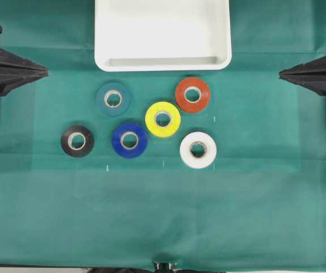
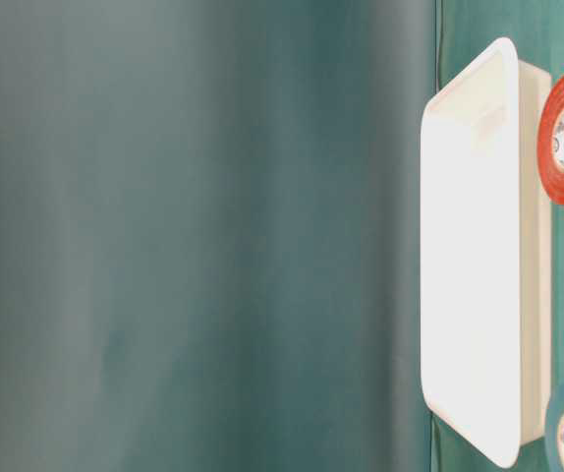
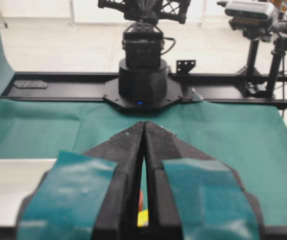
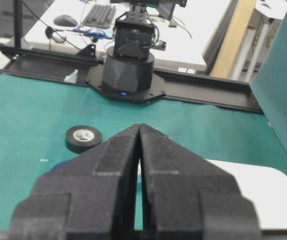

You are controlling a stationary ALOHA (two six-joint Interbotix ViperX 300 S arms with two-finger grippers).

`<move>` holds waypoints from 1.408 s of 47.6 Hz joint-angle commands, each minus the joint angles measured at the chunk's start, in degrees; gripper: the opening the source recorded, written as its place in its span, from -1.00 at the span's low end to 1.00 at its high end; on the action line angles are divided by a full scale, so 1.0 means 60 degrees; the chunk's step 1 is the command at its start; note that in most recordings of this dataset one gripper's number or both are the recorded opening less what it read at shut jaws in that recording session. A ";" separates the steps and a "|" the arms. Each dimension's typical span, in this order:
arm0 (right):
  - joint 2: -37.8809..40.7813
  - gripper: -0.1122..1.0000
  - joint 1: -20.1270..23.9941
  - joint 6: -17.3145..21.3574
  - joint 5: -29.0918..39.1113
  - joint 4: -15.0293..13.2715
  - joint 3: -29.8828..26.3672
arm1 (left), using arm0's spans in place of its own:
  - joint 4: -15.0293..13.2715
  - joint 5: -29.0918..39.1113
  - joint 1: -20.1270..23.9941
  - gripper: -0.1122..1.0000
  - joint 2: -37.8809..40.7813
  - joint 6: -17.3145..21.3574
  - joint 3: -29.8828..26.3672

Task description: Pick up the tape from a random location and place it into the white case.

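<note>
- The white case (image 1: 163, 35) sits at the far edge of the green cloth (image 1: 163, 210), centred between the two arms. Its interior shows nothing inside in the overhead view.
- The tape (image 1: 198, 149), a white roll, lies flat on the cloth in front of the case, well apart from it, at the right end of the group of rolls.
- Other rolls lie flat near it: yellow roll (image 1: 163, 119), orange-red roll (image 1: 192, 94), blue roll (image 1: 129, 140), teal roll (image 1: 113, 99), black roll (image 1: 77, 141). None is in the case.
- Left gripper (image 1: 46, 71): jaws closed tip to tip, holding nothing, parked at the left edge, clear of all rolls.
- Right gripper (image 1: 281, 72): jaws likewise pressed together, nothing between them, parked at the right edge.
- The left wrist view shows its fingers (image 3: 133, 150) meeting, with teal tape patches on them, and a strip of the case at lower left.
- The right wrist view alone shows the black roll from the side.
- The table-level view, turned sideways, shows the case rim and parts of the orange-red, yellow and teal rolls; the tape is not visible there.
</note>
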 commanded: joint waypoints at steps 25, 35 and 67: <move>0.0234 -0.80 -0.0220 0.0073 0.0630 0.0059 -0.0454 | -0.0088 0.0513 0.0000 -0.77 0.0103 -0.0073 -0.0205; 0.0234 -0.80 -0.0220 0.0088 0.0630 0.0059 -0.0483 | -0.0088 0.0498 0.0015 -0.77 0.0088 -0.0059 -0.0205; 0.0234 -0.80 -0.0220 0.0088 0.0791 0.0059 -0.0483 | -0.0117 0.0220 0.0000 0.99 0.0264 -0.0146 -0.0190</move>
